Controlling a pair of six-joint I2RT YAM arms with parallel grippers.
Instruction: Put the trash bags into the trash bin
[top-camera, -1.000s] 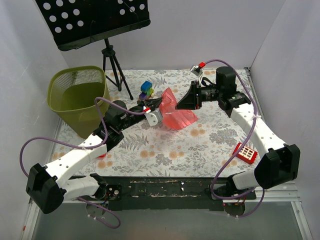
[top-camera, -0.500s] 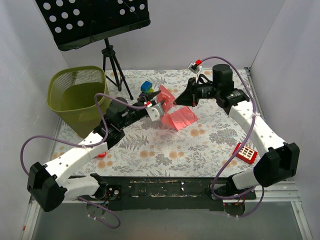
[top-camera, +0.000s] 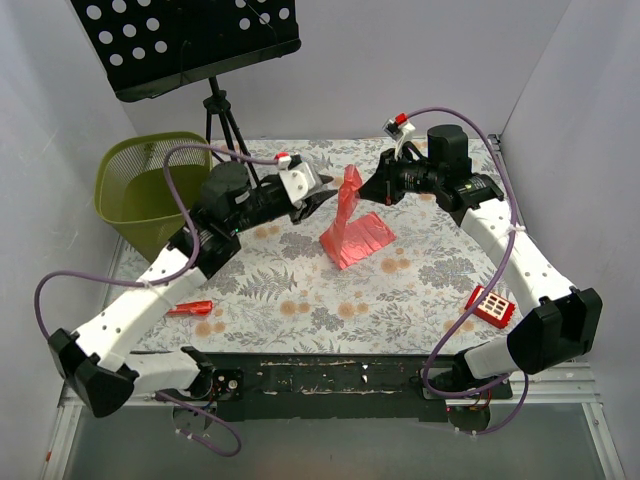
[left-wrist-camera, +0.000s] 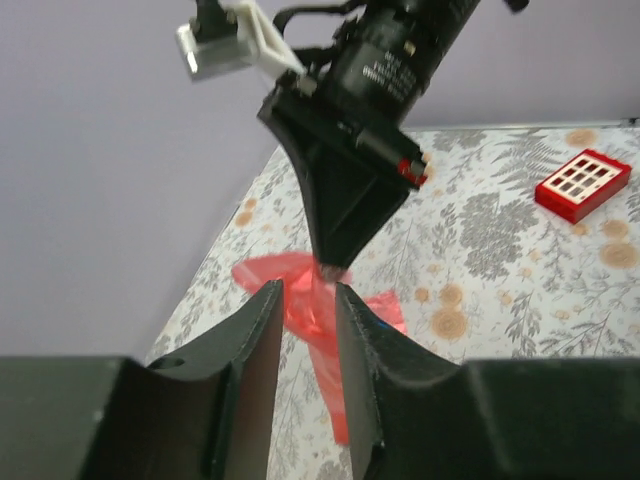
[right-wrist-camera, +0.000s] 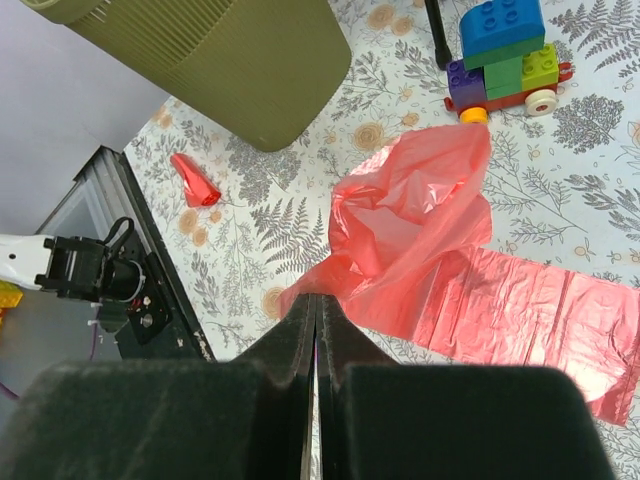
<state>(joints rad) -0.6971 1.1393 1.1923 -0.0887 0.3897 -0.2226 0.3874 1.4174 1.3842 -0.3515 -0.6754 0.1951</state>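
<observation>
1. Red film of the trash bag (top-camera: 356, 236) hangs from the right hand (top-camera: 362, 189), which is pinched closed on its top. The lower part rests on the counter (top-camera: 300, 290).
2. Part open, the left hand (top-camera: 318, 200) stands just beside the film and grips nothing.
3. Nothing red shows inside the trash bin (top-camera: 150, 185), well apart to the left, so carrying and dropping the film in are left to do.
4. The right wrist and top external views show the film billowed above a flat pleated part. Only the left wrist view shows the film framed between the left hand's fingers (left-wrist-camera: 262, 330).
</observation>
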